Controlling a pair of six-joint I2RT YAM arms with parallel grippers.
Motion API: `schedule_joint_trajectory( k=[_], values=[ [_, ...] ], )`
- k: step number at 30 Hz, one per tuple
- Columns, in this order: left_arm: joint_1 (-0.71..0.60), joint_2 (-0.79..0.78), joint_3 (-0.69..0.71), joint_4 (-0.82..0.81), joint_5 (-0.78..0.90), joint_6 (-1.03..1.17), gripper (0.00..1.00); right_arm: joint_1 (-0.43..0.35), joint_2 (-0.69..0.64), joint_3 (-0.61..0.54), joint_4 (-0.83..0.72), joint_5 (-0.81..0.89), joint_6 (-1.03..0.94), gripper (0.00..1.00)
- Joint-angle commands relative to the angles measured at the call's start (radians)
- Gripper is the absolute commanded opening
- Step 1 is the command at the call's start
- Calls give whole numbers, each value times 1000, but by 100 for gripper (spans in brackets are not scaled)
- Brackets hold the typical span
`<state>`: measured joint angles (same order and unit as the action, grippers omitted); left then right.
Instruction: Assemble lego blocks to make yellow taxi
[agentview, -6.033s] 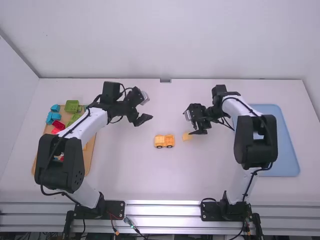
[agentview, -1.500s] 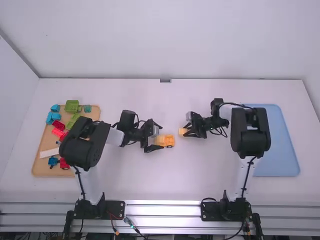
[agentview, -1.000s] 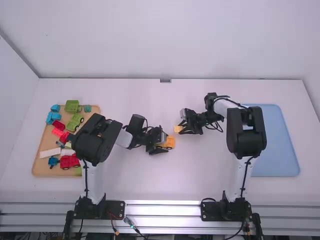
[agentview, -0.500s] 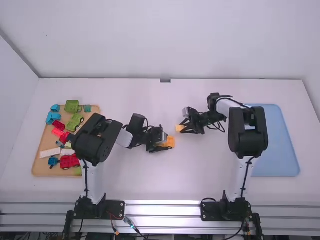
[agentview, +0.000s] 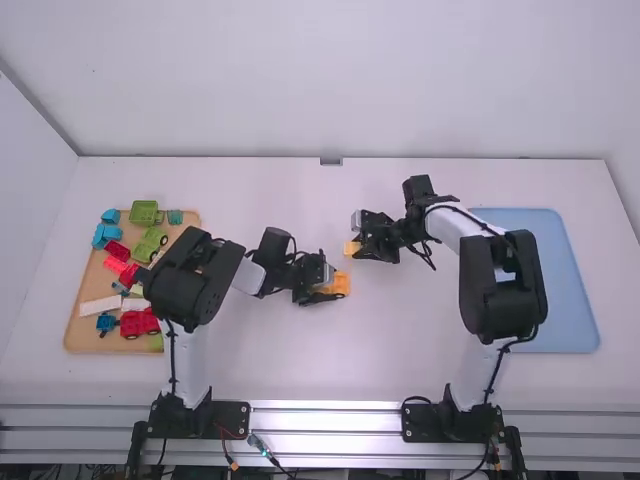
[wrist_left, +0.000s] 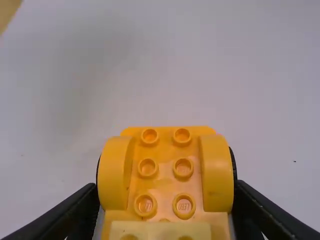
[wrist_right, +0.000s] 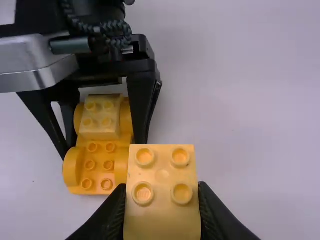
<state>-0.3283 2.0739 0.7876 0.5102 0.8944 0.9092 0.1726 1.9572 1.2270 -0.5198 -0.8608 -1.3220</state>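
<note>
Taxi body (agentview: 341, 284) sits on the white table (agentview: 250, 360) in the high view, between our left gripper's open jaws. Our right gripper (agentview: 358, 251) holds a small yellow block (agentview: 350, 248) in its jaws. Coloured pieces (agentview: 139, 322) lie on the wooden tray (agentview: 84, 335) at left; the blue tray (agentview: 572, 300) is at right.

In the left wrist view, our left jaws are part open around the body's two sides, with open studs (wrist_left: 183, 168) between its wheel arches and a raised section (wrist_left: 160, 231) behind them.

In the right wrist view, our right jaws pinch the block's sides, studs showing. It looks near the body and apart from it, though we cannot tell its height.

We judge this to be the joining step: steady the body, bring the block over its seat, line up the studs, then press straight down. Which studs it belongs on, we cannot tell.
</note>
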Motion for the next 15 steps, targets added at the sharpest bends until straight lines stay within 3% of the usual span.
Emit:
schedule_joint_trajectory(
  k=[1, 7, 10, 15],
  values=[
    [6, 13, 12, 0, 5, -3, 71, -8, -92, -95, 64, 13, 98, 6],
    [5, 13, 12, 3, 5, -3, 73, 14, -125, -307, 419, -18, 292, 4],
    [5, 13, 12, 3, 5, -3, 73, 14, -125, -353, 465, -63, 296, 4],
    [38, 13, 12, 3, 18, -3, 78, 12, -125, -363, 414, -111, 213, 7]
  ],
)
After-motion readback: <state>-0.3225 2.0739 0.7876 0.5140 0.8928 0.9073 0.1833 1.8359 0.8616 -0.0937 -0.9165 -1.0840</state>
